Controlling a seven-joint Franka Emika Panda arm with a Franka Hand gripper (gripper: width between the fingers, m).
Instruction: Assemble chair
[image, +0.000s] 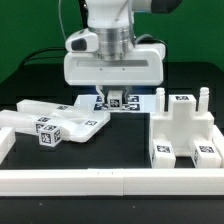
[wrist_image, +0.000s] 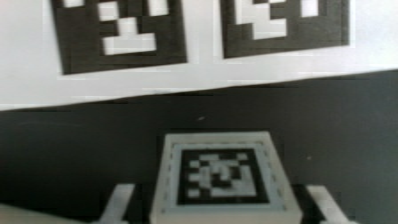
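Chair part (wrist_image: 219, 174), a small tagged white block, sits clamped between the gripper (image: 116, 101) fingers near the marker board (wrist_image: 196, 40) at the table's far edge. Risk: a shallow grip may let it twist or slip during transfer.

Loose chair parts (image: 55, 125) crowd the exterior view's left, the boxy seat (image: 185, 133) the right; dark table (image: 115, 150) between lies open.
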